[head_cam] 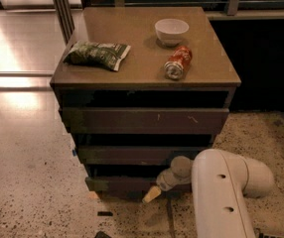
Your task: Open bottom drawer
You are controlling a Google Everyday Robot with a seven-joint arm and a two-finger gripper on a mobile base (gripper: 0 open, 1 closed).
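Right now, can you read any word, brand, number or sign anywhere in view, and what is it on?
Nothing here is readable.
Red can, lying on the cabinet top: printing blurred, unreadable.
Green bag: printing too small to read.
White bowl: no markings.
Bottom drawer: no label.
Gripper, at the bottom drawer's front: no label visible.
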